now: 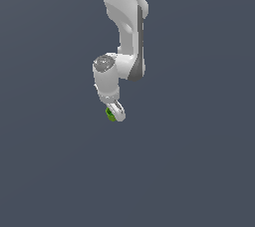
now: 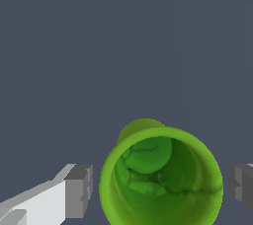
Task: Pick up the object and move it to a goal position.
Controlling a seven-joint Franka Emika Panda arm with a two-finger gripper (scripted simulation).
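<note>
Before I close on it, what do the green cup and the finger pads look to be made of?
The green cup reads as matte plastic or glazed clay: uniform bright green, no sharp glare, lumpy ridges inside; being a simulator render, that stays open. The finger pads look like flat grey rubber or plastic, blocky and dull, on a glossy white finger body. The jaws stand apart on either side of the cup with a gap showing on both sides.

This is a made-up computer world, not a real room. All around the gripper [image 1: 115,113] there is only flat dark grey-blue, with no walls or furniture. The white arm [image 1: 124,17] above it and the green cup [image 2: 160,177] between its fingers look smooth and drawn.
</note>
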